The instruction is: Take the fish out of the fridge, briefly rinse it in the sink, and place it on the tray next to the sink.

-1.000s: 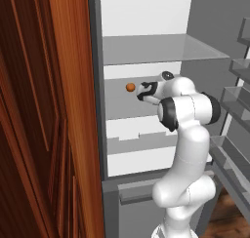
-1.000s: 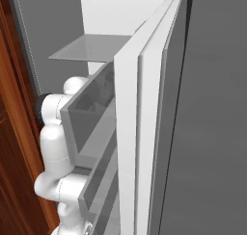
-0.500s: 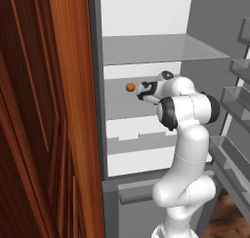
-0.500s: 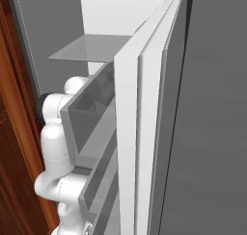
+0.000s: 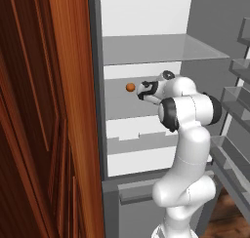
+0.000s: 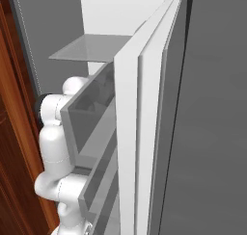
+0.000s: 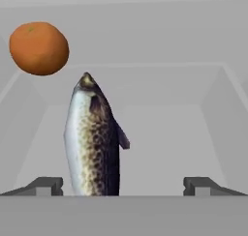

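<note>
Orange just beside fish (image 7: 93, 138)

Silver-grey fish (image 7: 92, 143) with a dark, brown-speckled back; an orange just beside its tip. The fridge (image 5: 146, 51) is grey inside with see-through shelves, against reddish wood cupboards (image 5: 44, 115).

Glossy white rounded arm (image 5: 188, 149) segments, dark joint bands, a black-and-white wrist, small dark pincer (image 7: 123, 185) tips.
</note>
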You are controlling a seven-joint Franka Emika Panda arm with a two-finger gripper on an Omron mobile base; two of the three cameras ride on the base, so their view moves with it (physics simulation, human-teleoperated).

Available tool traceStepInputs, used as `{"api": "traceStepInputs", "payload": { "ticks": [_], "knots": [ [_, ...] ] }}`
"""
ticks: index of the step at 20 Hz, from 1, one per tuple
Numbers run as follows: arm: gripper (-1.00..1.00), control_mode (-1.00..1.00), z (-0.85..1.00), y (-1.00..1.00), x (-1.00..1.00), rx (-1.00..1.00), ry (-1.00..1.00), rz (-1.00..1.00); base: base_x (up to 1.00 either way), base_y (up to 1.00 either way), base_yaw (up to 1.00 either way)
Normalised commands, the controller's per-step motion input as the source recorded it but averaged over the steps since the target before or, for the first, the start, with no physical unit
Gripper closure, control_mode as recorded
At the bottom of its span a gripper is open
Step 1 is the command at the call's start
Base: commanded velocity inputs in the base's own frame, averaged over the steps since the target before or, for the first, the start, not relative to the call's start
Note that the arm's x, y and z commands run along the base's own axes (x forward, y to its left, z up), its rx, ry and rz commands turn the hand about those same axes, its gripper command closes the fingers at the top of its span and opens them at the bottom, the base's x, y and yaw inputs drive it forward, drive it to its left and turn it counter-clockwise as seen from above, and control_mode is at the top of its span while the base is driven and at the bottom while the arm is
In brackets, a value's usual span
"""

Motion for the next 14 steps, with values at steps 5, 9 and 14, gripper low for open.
{"api": "traceStepInputs", "payload": {
  "ticks": [5, 9, 14],
  "knots": [
    [-1.00, -1.00, -0.01, 0.00, -0.18, 0.00, -0.02, 0.00, 0.00, 0.00, 0.00],
    [-1.00, -1.00, -0.07, 0.01, 0.00, -0.02, 0.00, 0.00, 0.00, 0.00, 0.00],
    [-1.00, -1.00, -0.19, 0.06, 0.00, -0.03, 0.00, 0.00, 0.00, 0.00, 0.00]
  ]
}}
